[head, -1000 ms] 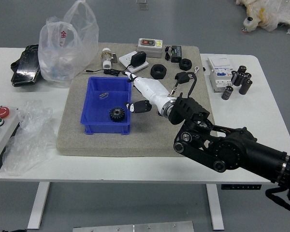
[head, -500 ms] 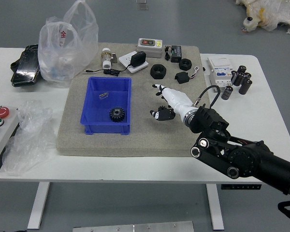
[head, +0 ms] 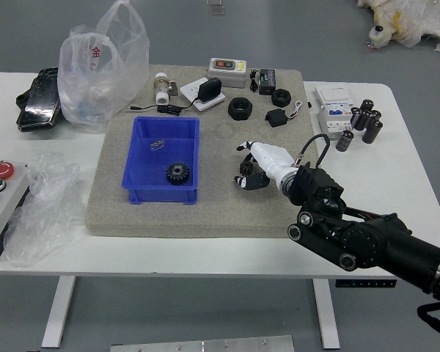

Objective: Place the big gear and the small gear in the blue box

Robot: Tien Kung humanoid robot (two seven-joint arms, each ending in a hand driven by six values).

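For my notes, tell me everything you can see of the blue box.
The blue box is open-topped, rectangular and plastic-looking, with small tabs at its near corners. It sits upright on the gray mat, holding a black gear near its right wall and a small shiny piece farther back. The right hand isn't touching it.

"Any room left of the black-and-white right hand (head: pixel 243 163)?"
"Yes, flat grey mat (head: pixel 221 209), until the raised wall of the rectangular blue plastic box (head: pixel 197 165). Farther back, thick black rings (head: pixel 240 116) obstruct."
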